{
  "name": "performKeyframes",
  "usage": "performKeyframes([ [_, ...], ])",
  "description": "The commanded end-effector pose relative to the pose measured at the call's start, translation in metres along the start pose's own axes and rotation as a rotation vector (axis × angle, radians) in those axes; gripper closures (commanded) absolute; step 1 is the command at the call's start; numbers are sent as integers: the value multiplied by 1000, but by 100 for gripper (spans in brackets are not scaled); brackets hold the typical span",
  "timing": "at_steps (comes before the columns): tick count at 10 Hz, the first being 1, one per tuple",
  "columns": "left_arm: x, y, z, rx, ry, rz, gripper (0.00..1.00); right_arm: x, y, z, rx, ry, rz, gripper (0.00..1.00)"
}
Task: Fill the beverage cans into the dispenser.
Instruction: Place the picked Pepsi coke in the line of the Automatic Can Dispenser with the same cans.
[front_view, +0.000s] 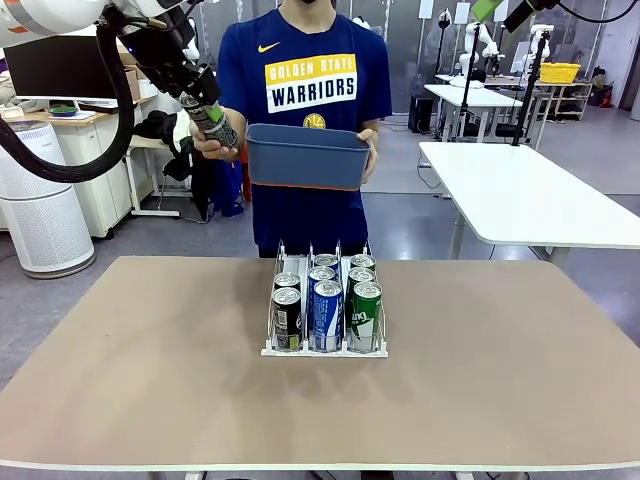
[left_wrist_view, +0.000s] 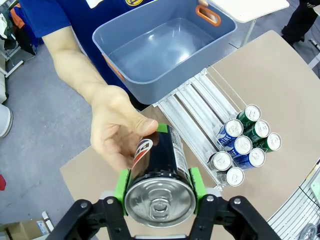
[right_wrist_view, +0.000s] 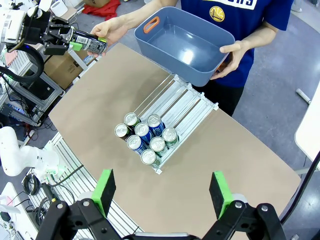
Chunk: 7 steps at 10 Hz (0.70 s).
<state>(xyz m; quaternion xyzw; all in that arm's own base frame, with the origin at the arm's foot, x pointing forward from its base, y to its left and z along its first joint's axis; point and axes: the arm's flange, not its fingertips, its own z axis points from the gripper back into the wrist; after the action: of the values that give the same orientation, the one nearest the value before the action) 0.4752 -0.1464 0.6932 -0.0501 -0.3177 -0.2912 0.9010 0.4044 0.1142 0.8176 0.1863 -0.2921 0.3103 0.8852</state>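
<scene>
While the left gripper (left_wrist_view: 159, 192) was clamped on a dark can (left_wrist_view: 162, 172), its green pads (left_wrist_view: 195, 181) pressed the can's 2 sides just below the silver top, which faced the wrist camera. At the can's far end a person's hand (left_wrist_view: 116, 132) curled around it, fingers touching the body. In the front view that gripper (front_view: 205, 108) held the can (front_view: 215, 124) high above the table's (front_view: 150, 370) far left part, tilted, right beside the blue-grey bin (front_view: 305, 155).

Just beyond the gripper, the person held the bin (left_wrist_view: 160, 50) up in the air; its inside showed bare walls and floor, with orange grips at the handles.

Below and past the bin sat the white wire dispenser (left_wrist_view: 192, 107) on the table. Its 3 lanes held 8 cans (left_wrist_view: 243, 146) bunched at the end nearest the robot, tops up: 2 in one outer lane, 3 in the middle, 3 in the other. From the front, the front row read dark (front_view: 287, 318), blue (front_view: 327, 314) and green (front_view: 366, 315). The lanes' far halves toward the person lay open.

The right gripper (right_wrist_view: 164, 192) hung well above the table's near side with its jaws spread wide, nothing between the pads, the dispenser (right_wrist_view: 187, 107) beneath and ahead of it.
</scene>
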Motion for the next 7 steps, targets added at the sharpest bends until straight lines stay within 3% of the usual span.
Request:
performKeyframes([
  [1,0,2,3,5,-8,-12,79,-1,0,0,0,0,0,0],
  [7,0,2,3,5,-8,-12,79,-1,0,0,0,0,0,0],
])
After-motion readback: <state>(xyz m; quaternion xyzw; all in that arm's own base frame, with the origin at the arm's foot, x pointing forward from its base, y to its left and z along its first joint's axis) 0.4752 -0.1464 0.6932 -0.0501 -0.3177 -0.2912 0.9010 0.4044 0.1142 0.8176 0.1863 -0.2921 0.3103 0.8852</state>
